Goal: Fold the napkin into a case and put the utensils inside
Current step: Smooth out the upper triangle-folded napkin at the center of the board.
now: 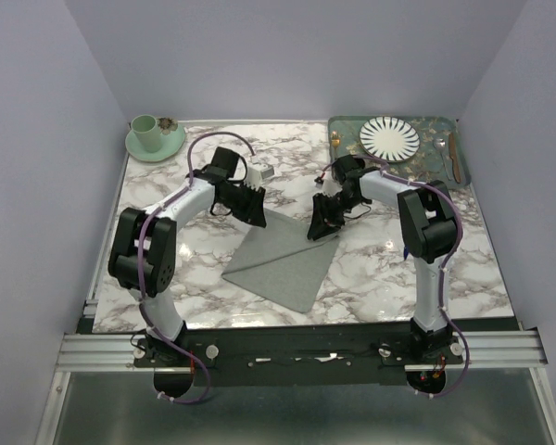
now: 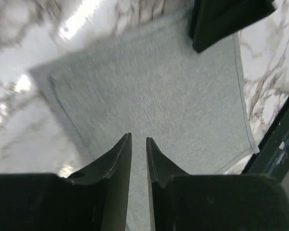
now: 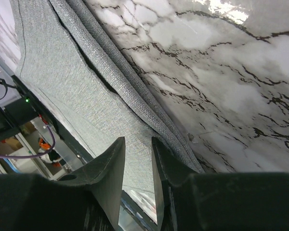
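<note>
The grey napkin (image 1: pixel 283 260) lies flat on the marble table (image 1: pixel 380 269), one corner pointing away between the two grippers. My left gripper (image 1: pixel 257 215) hovers over its far left edge. In the left wrist view the left gripper (image 2: pixel 138 139) is narrowly open over the cloth (image 2: pixel 149 91), with nothing between the fingers. My right gripper (image 1: pixel 317 227) is at the far right edge. In the right wrist view the right gripper (image 3: pixel 138 139) is open above a doubled-over hem of the napkin (image 3: pixel 111 72). Two slim utensils (image 1: pixel 449 153) lie on the tray's right side.
A green patterned tray (image 1: pixel 352 125) at the back right carries a striped plate (image 1: pixel 389 136) and a small gold fork (image 1: pixel 334 141). A green cup on a saucer (image 1: pixel 154 137) stands at the back left. The table's near edge is a dark bar (image 1: pixel 296 345).
</note>
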You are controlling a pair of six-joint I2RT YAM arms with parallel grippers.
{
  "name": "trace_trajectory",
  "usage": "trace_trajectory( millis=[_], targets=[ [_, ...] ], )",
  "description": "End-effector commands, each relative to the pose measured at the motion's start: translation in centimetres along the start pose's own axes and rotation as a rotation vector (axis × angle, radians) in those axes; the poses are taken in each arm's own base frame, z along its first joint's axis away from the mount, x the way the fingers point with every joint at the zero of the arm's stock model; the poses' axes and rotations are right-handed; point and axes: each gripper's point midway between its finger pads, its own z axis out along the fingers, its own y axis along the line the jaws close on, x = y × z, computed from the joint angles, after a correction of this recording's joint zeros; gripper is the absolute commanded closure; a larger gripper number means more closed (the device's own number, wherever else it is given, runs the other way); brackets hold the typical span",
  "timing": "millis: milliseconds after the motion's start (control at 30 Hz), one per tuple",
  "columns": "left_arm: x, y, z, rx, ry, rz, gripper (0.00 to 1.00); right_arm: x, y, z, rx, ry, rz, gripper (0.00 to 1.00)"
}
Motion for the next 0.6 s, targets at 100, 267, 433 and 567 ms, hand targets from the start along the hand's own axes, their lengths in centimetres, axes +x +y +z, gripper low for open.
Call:
trace_trajectory(
  millis=[100,267,433,567],
  targets=[
    [6.0,2.1,3.9,0.003,0.178,-0.146,0.76,0.5,-2.1,0.3,0.101,-0.014,0.006,0.64],
    [5.3,5.4,5.0,-0.073,0.221,-0.113,0.78,0.2,-2.1,0.0,0.111,-0.023,-0.003,0.64],
    [1.7,5.2,2.5,-0.02,0.106,-0.092,0.68,-0.1,-2.0,0.0,0.114,-0.028,-0.006,0.64],
    [-1.5,-1.0,-0.1,0.185,-0.087,-0.13,0.47,-0.1,-2.0,-0.1,0.114,-0.033,-0.006,0.64]
  ],
)
